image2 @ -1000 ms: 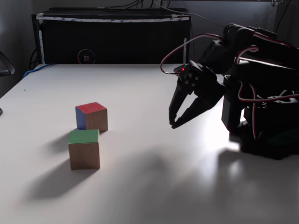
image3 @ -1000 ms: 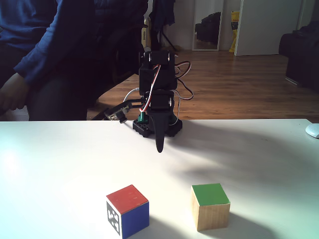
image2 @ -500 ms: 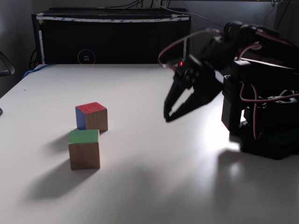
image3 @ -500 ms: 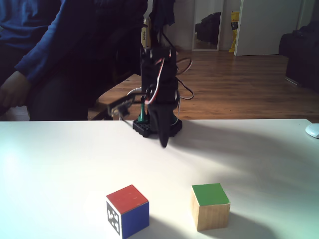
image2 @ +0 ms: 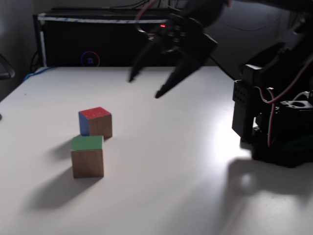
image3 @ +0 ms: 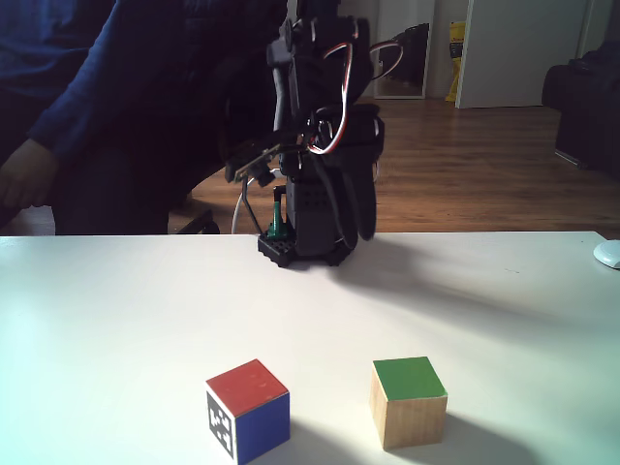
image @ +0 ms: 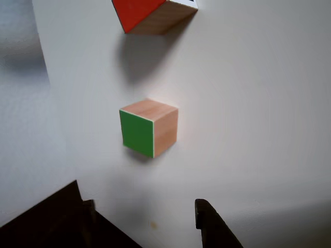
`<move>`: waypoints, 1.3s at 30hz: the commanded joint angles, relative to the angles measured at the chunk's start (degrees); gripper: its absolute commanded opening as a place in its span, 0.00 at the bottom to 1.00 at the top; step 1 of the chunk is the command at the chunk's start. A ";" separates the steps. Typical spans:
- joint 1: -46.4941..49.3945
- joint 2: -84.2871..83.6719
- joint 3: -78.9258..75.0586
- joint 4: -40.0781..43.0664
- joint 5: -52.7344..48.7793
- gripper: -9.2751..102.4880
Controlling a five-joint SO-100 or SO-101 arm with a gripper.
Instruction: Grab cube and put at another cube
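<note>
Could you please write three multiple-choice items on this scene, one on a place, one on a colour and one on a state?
1. Where is the gripper in a fixed view?
A. Raised above the table, apart from both cubes
B. Resting on the red-faced cube
C. Closed around the green-faced cube

2. What colour is the top face of the cube nearer that camera?
A. Blue
B. Green
C. Yellow

3. How do the gripper's fingers stand?
A. Shut tight
B. Clamped on a cube
C. Spread open, holding nothing

Answers:
1 A: it hangs in the air over the white table, with the green-faced cube and the red-faced cube standing untouched below.
2 B: the green top also shows in another fixed view.
3 C: a clear gap shows between the two dark fingers.
</note>
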 commanded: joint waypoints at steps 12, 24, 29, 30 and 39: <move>-6.33 -30.15 -26.63 6.94 5.80 0.50; -6.50 -52.56 -42.98 9.05 8.96 0.53; -6.42 -58.54 -47.20 9.05 9.05 0.53; -6.50 -59.59 -47.99 9.23 9.05 0.53; -5.63 -68.38 -54.32 8.88 8.17 0.53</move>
